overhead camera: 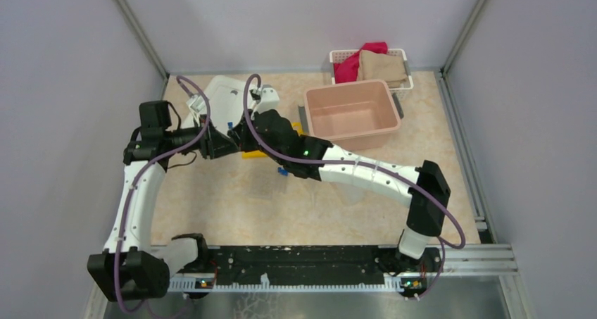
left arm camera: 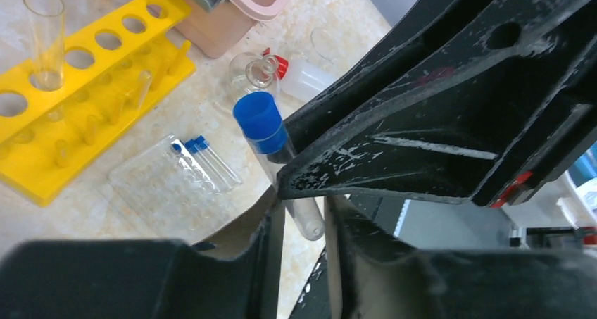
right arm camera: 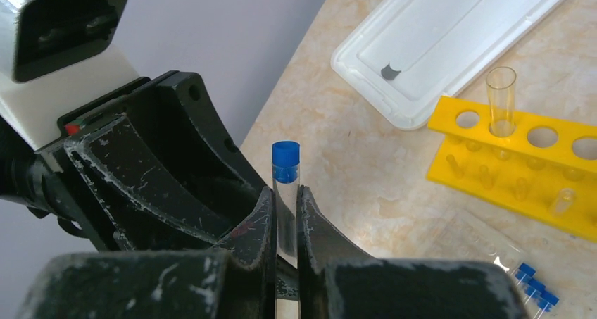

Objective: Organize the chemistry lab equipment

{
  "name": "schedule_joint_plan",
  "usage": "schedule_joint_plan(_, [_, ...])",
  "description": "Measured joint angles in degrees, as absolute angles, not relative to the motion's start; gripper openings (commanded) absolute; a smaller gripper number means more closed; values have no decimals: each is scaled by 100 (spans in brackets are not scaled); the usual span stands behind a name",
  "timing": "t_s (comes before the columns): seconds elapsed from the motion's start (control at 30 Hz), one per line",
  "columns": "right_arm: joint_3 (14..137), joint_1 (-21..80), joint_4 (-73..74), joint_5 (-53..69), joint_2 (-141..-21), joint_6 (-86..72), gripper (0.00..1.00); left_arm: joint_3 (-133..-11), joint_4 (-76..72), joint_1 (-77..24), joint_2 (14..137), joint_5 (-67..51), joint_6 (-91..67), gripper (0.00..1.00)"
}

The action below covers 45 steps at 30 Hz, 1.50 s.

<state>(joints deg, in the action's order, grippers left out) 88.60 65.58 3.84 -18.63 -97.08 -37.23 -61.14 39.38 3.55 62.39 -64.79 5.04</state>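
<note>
My desk carries a yellow tube rack, clear tube rack, flask, squeeze bottle, pink tub, white lid, basket.

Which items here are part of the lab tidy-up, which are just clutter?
Job: capped tube, yellow rack, clear rack, flask, squeeze bottle.
Lying about: pink tub, white lid, basket of cloths.

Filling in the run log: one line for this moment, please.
right end effector: shut on tube | left end effector: also around tube, grip unclear
</note>
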Motion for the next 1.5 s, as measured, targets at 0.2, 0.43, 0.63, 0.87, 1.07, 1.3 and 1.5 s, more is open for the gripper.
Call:
schedule_joint_plan(0.2, [8873,6556,397,-1874,-9717,-3791,34,-6110,3964,357,6180,-6292,624,5])
schedule_joint_plan(0.43, [9588,6318,1487,-1203,-9723,-4003,43,-6110,3990,351,5999,-6130,1264,4])
schedule_joint_plan(0.63, [10071,5970,2134,-489,-9741,-3981,44,-6110,4060,257,5863,-6007,1828,4])
schedule_joint_plan(0.87, [10634,5961,2679,36,-10167,-3830,43,-6110,4230,167,5872,-5896,2180,4])
schedule_joint_plan(1.07, [11209,5957,3153,233,-10602,-3704,37,-6110,4261,141,5872,-5839,2346,4])
schedule_joint_plan(1.3, [11340,5957,3369,270,-10728,-3553,7,-6110,4292,93,5874,-5749,2456,7])
schedule_joint_plan(1.5, [11493,5957,3616,126,-10768,-3249,0,-6110,4327,71,5881,-5693,2493,99])
